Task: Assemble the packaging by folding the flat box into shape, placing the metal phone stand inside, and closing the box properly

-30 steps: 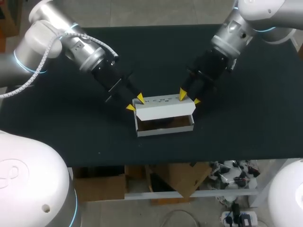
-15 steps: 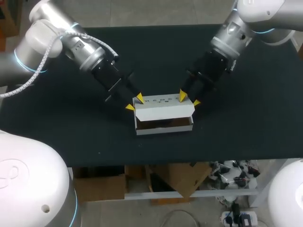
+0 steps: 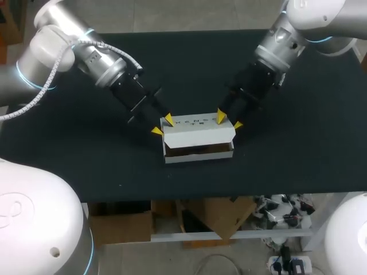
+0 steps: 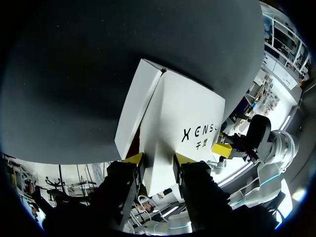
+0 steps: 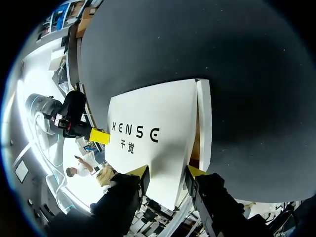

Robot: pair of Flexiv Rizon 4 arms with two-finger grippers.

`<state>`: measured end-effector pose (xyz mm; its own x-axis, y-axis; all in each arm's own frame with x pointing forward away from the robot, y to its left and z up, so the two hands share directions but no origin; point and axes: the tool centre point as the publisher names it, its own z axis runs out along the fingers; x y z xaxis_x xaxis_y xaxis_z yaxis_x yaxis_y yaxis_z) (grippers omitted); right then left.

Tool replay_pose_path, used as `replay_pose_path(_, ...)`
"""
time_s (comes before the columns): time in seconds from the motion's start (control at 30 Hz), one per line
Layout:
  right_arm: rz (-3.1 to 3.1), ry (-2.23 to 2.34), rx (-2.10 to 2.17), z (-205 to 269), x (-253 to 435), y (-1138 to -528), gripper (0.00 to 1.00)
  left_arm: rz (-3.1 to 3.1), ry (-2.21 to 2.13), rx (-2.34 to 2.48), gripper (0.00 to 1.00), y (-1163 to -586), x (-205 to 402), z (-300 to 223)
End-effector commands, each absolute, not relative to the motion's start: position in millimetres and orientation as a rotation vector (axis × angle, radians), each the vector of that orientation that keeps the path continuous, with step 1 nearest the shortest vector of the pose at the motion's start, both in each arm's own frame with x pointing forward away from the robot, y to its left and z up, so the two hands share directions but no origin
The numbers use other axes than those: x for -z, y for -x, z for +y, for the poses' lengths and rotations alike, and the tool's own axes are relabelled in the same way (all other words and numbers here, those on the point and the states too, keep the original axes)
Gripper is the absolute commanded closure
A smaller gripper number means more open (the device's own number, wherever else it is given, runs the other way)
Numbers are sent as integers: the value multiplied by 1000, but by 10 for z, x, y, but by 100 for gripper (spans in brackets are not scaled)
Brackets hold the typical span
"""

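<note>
Two sets of fingers hold one white box [image 3: 198, 155] on the dark tabletop [image 3: 195, 63]. At the box's left end you have the left gripper [image 3: 162, 125], its yellow-tipped fingers clamped at the end of the lid [image 3: 198, 131], one tip over its top and the other outside the box's end. The lid lies printed face up, sloping over the box and not fully down. A dark gap shows under its front edge, and you cannot tell what lies inside. At the box's right end your right gripper [image 3: 229, 120] pinches the lid the same way, one tip over its top and the other outside the box's end.
</note>
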<state>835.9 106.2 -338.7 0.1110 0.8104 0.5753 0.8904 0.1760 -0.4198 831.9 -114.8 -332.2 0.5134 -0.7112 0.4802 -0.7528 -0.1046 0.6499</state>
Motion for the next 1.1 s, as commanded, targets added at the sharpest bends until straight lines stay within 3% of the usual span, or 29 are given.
replay_pose_path(0.03, -1701, 1632, 142, 1067, 3403, -8335, 51, -1216, -1838, -64, 63, -8288, 3335, -1150)
replay_pose_path(1.1, -1731, 1610, 163, 1059, 3526, -8310, 46, -1247, -1841, -98, 61, -8180, 3375, -1118)
